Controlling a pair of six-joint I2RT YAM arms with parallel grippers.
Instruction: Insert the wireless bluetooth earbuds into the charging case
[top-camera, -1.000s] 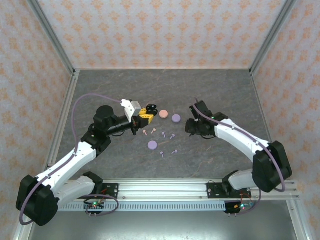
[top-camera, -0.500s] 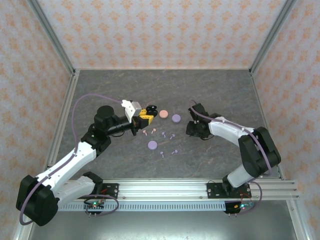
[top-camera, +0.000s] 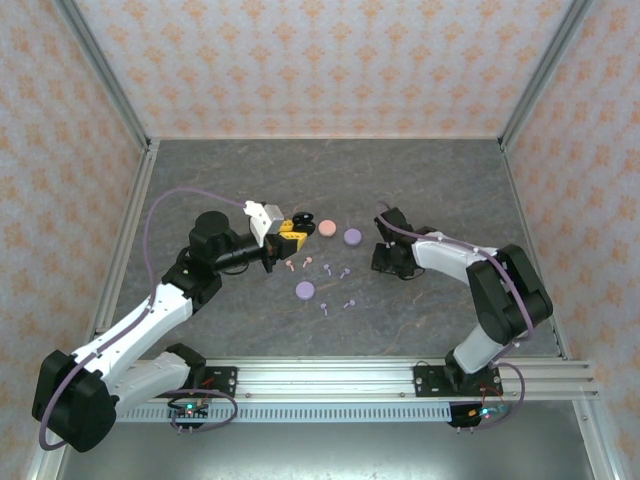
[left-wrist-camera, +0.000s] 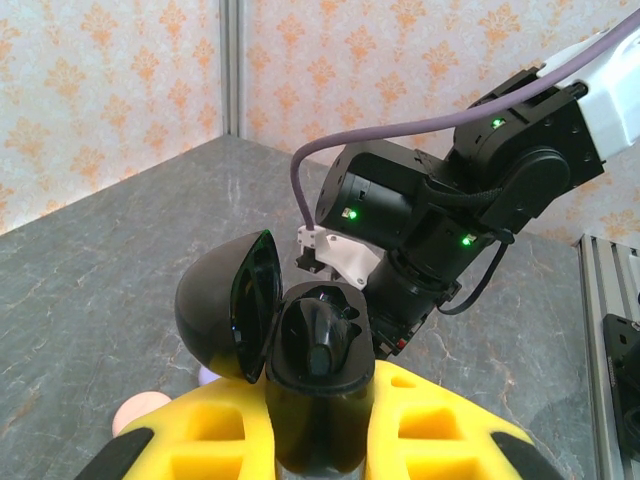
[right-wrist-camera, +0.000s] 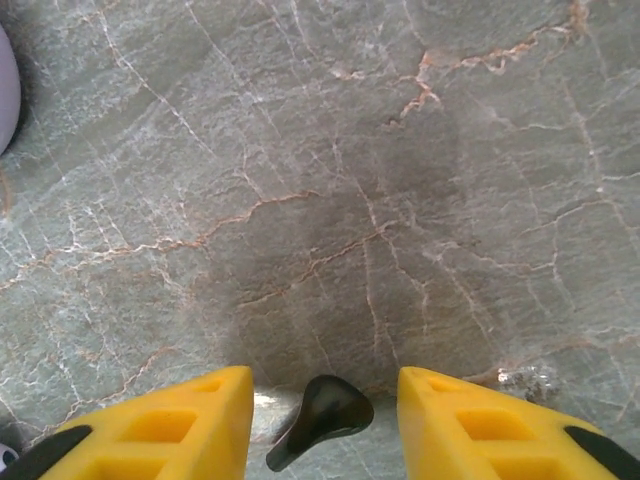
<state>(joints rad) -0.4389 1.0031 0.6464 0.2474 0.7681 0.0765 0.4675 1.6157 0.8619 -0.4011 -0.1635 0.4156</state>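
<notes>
Since the earlier frame the right arm has folded its elbow in toward the middle of the bench, while its right claw has come down low over almost the same place, right of the small things. The left arm has hardly moved.

From above, the left claw is raised at the left of the group. The left wrist view tells what it carries: the yellow fingers are clamped on the black charging case, whose lid stands open to the left and whose inner wells look dark.

The right wrist view shows a thing which the top view hides under the claw: one black earbud between the two yellow fingers. The fingers stand apart, with a small gap on each side of the bud, so it is not gripped.

On the bench between the arms lie two pink earbuds and four lavender earbuds. Near them are a pink disc case and two lavender disc cases, all closed.
</notes>
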